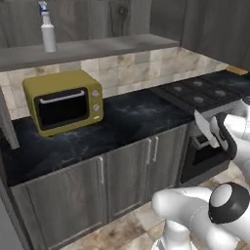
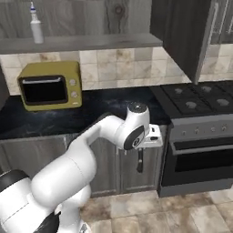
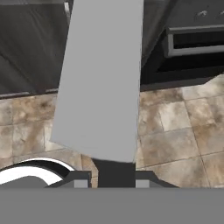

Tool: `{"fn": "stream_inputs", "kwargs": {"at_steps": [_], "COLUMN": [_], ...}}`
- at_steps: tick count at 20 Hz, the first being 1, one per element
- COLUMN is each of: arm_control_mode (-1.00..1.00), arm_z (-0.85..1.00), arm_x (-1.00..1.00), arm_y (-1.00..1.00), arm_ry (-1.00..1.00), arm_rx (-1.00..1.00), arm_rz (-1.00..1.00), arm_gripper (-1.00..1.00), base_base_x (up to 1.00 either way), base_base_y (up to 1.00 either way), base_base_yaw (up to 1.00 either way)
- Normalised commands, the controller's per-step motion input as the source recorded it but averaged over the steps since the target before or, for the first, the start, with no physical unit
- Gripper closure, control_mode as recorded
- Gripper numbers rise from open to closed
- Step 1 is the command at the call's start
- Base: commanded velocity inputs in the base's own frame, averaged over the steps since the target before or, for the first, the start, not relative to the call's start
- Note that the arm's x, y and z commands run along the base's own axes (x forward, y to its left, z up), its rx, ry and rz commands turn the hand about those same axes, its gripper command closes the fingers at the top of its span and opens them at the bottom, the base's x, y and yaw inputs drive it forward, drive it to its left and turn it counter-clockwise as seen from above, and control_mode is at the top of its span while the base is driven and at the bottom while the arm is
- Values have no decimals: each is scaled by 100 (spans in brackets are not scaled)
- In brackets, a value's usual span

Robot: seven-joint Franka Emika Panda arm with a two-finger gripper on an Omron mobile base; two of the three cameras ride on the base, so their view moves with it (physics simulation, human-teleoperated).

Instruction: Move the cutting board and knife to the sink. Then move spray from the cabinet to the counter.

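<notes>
Hand view: end effector [image 3: 114, 181] is closed down on the knife [image 3: 101, 78]. Dark handle sits pinched between the two fingertips [image 3: 81, 183], broad grey blade runs up the frame away from the camera. Behind the blade: tan tiled floor [image 3: 175, 127], grey lower cabinet fronts, dark oven door at upper right.

Right base view: arm reaches out in front of the lower cabinets [image 2: 111, 168], just left of the stove [image 2: 200, 132]. Knife [image 2: 140, 161] hangs from the end effector [image 2: 142, 152], off the counter [image 2: 68, 116], over the floor.

Left base view: knife blade [image 1: 206, 129] shows at the right edge next to the dark end effector [image 1: 220, 134], in front of the stove, about level with the counter edge.

Spray bottle [image 1: 47, 30] stands upright on the wall cabinet shelf [image 1: 93, 49], left end, above and slightly left of the yellow microwave oven [image 1: 63, 101]. Microwave sits on the black counter against the tiled backsplash, door shut. Spray is well apart from the arm.
</notes>
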Motion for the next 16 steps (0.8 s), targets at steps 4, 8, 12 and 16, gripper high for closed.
{"fn": "stream_inputs", "kwargs": {"at_steps": [4, 8, 12, 16], "arm_control_mode": [100, 100, 100, 100], "arm_z": [0, 0, 0, 0], "arm_x": [0, 0, 0, 0], "arm_y": [0, 0, 0, 0], "arm_ry": [0, 0, 0, 0], "arm_rx": [0, 0, 0, 0], "arm_rz": [0, 0, 0, 0], "arm_gripper": [100, 100, 100, 100], "base_base_x": [-16, -8, -1, 0], "base_base_y": [15, 14, 7, 5], "base_base_yaw": [-81, -83, -89, -94]}}
